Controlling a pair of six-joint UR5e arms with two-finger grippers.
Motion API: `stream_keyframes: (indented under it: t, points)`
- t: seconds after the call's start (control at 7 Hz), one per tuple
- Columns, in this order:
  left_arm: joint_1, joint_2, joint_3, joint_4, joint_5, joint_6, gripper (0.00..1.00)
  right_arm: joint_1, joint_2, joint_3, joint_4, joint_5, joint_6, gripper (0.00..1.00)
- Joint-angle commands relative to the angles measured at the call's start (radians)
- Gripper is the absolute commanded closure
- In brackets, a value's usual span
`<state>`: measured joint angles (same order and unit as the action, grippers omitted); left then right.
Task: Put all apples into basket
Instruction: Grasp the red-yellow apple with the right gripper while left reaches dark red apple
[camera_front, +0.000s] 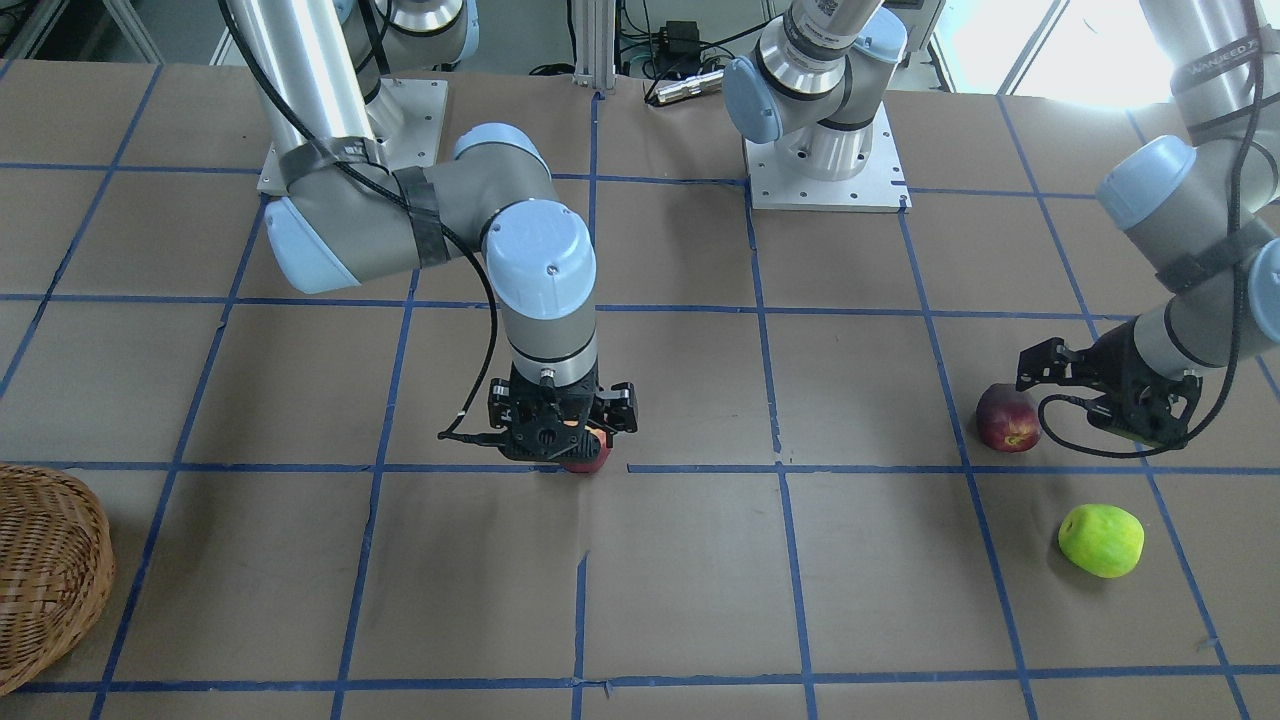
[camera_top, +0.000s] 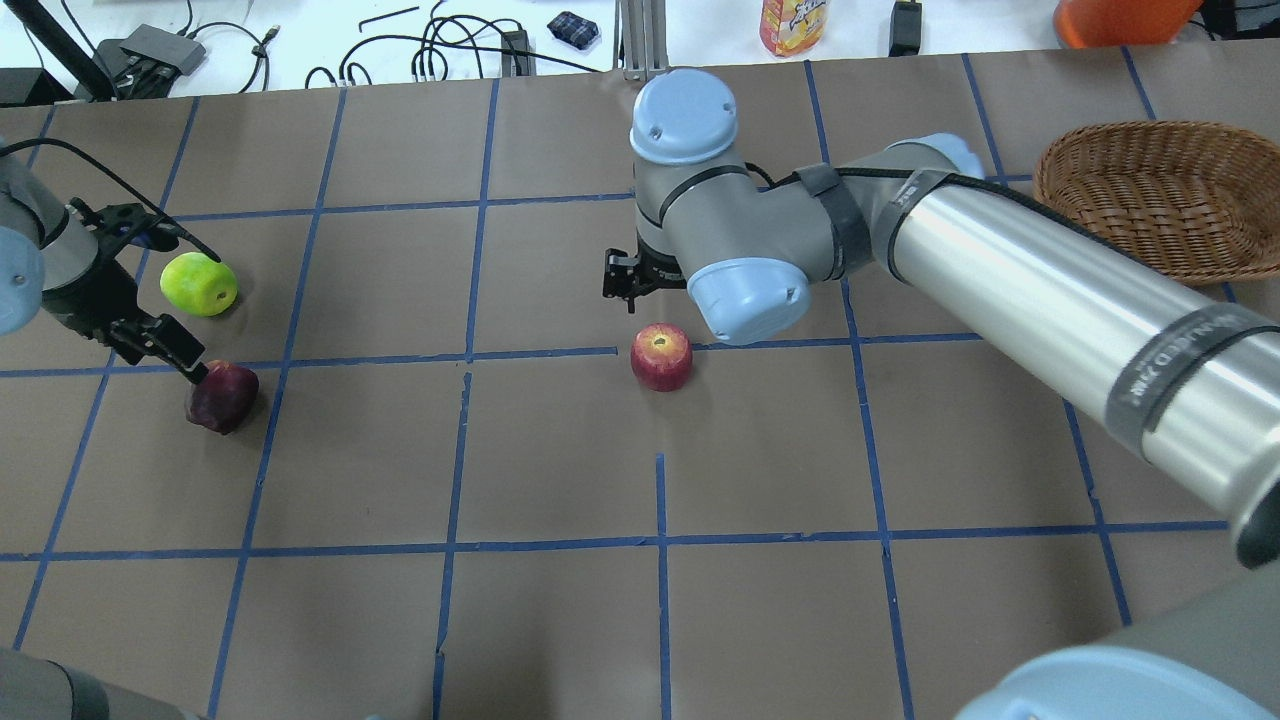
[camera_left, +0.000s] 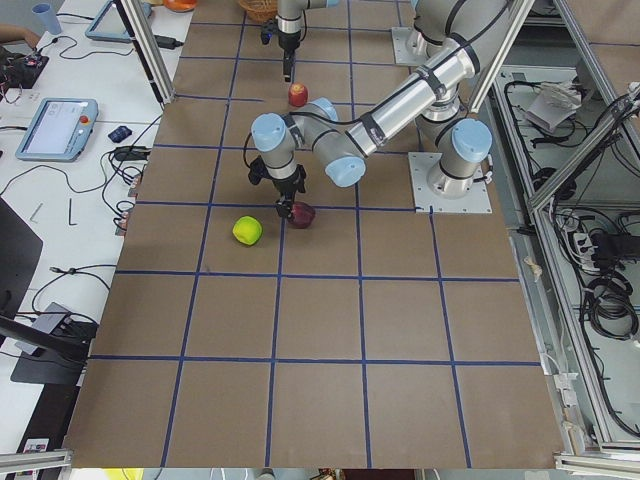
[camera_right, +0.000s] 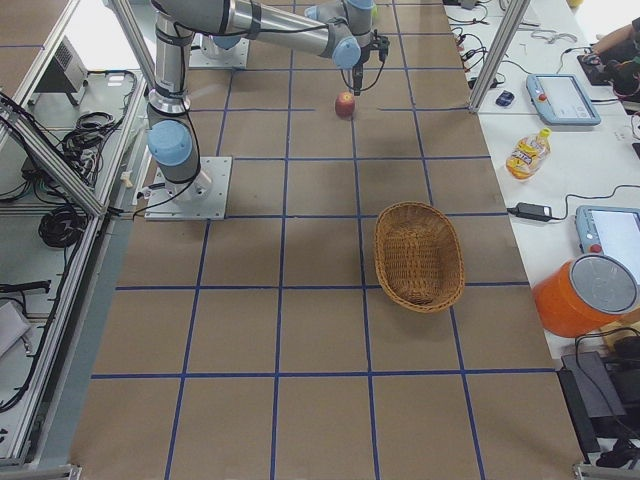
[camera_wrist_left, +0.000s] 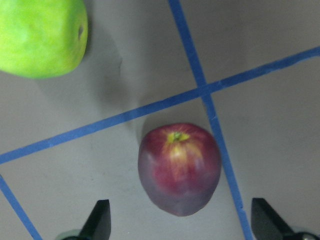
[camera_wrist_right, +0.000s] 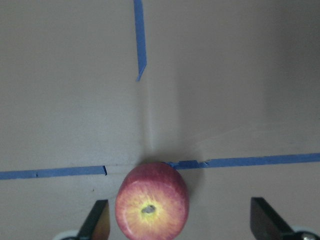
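None of the three apples is in the basket (camera_top: 1048, 180), which sits near the desk's right end, toward the far edge from the robot. The red apple (camera_wrist_right: 152, 201) lies around the middle of the desk. The maroon apple (camera_wrist_left: 180, 167) and the green apple (camera_wrist_left: 42, 37) lie near the left end, close together but apart.

The right gripper (camera_wrist_right: 182, 225) hangs over the red apple with its jaws spread wide and nothing between them. The left gripper (camera_wrist_left: 182, 222) is equally wide and empty above the maroon apple.

Both arms look to be at the reach-and-grasp step. In the right wrist view the red apple sits a little to one side of the midpoint between the fingertips. A small sideways correction before descending would let both pads meet the fruit together and not shove it. The maroon apple looks better centred.

Each gripper should probably come straight down until the fingers straddle the widest part, then close gently, since a round fruit will roll if struck off-centre. The left fingers should stay clear of the green apple.

The right arm is nearer the basket, so letting it carry first would likely keep the arms from crossing. Each apple should be lifted above the braided rim before it is released
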<state>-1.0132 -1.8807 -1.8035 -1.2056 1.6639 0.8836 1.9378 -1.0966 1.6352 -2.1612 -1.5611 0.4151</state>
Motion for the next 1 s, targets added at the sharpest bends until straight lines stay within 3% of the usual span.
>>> stream_keyframes:
  t: [0.0,0.29,0.43,0.57,0.71,0.86]
  points:
    - [0.019,-0.031,-0.036,0.035,-0.025,0.011,0.0,0.021,0.058,0.018,-0.015,0.005,0.008,0.0]
    - [0.021,-0.069,-0.031,0.034,-0.075,-0.017,0.0,0.033,0.066,0.037,-0.011,-0.008,0.004,0.0]
    - [0.019,-0.093,-0.031,0.034,-0.122,-0.044,0.0,0.033,0.07,0.064,-0.073,-0.01,0.004,0.0]
    - [0.018,-0.115,-0.03,0.041,-0.124,-0.054,0.0,0.033,0.076,0.092,-0.194,-0.013,-0.012,0.19]
    - [0.005,-0.115,-0.017,0.082,-0.109,-0.049,0.99,0.032,0.073,0.094,-0.207,-0.014,-0.012,0.65]
    - [-0.025,-0.082,0.005,0.033,-0.099,-0.058,1.0,0.009,0.066,0.086,-0.189,-0.014,-0.018,0.68]
